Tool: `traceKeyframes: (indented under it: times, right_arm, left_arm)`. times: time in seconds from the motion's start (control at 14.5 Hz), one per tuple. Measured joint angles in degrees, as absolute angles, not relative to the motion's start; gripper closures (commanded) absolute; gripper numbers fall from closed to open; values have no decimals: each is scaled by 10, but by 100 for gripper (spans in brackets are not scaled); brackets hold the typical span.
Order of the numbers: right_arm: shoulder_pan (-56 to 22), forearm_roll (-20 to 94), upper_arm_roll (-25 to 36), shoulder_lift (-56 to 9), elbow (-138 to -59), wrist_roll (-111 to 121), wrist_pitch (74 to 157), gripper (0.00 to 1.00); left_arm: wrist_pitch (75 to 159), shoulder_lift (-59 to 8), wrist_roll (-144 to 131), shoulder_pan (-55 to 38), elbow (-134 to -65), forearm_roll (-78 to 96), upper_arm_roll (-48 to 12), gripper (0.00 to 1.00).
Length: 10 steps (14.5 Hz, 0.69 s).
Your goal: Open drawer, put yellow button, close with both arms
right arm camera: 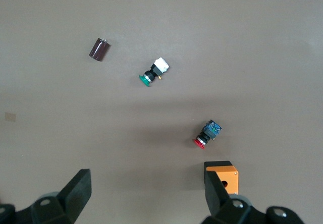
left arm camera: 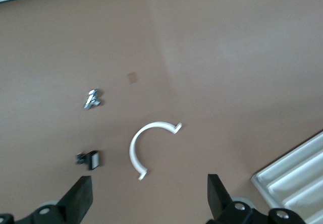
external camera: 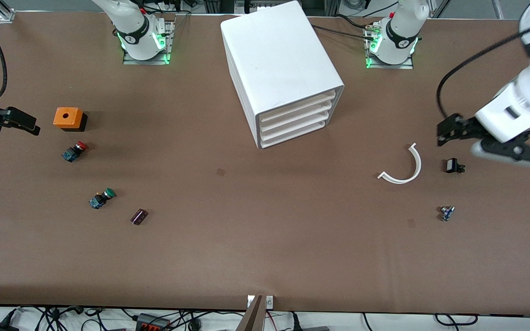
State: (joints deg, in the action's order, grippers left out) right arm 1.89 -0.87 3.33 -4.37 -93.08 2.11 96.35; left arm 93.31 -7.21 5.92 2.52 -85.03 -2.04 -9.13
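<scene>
Brown matte table [external camera: 265, 257] bearing a white, smooth-sided boxy cabinet [external camera: 279, 59] between the two arm bases, set at a slant. Its four wide, shallow white drawers [external camera: 298, 104] are stacked and all pushed in. Their long fronts run diagonally, the end toward the right arm lying nearer the camera, and they face the camera and the left arm's end of the table. The drawers lie well apart from both pairs of fingers, and a corner of the stack shows at the edge of the left wrist view [left arm camera: 298, 176]. Left gripper [external camera: 444, 131] hangs over the table at the left arm's end, black fingers [left arm camera: 81, 196] spread wide apart and holding nothing. Right gripper [external camera: 28, 128] hangs over the right arm's end, fingers [right arm camera: 78, 188] likewise apart and empty. A thin white half-ring [external camera: 405, 168] lies near the left gripper, just beside a small black part with a white face [external camera: 453, 165]. A small metallic piece [external camera: 447, 213] lies nearer the camera. At the right arm's end lie an orange box with a round hole [external camera: 68, 118], a red-capped switch [external camera: 74, 151], a green-capped switch [external camera: 101, 198], both on their sides, and a dark cylinder [external camera: 139, 216].
</scene>
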Motion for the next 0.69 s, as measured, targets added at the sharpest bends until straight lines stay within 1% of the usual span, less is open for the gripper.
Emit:
traceKeyframes:
  times: [0.07,0.21,0.34,0.69]
  right_arm:
    - [19,-9,33,-44,-931,21,963,0]
    - [19,-9,33,-43,-931,21,962,0]
    - [19,-9,33,-42,-931,21,962,0]
    - [19,-9,31,-41,-931,22,962,0]
  left_arm:
    - [937,-45,66,16,-881,-20,-75,0]
    - [976,4,71,4,-951,-20,-61,0]
    - [1000,29,71,-3,-994,-20,-58,0]
    - [1002,32,47,-4,-1007,-7,-54,0]
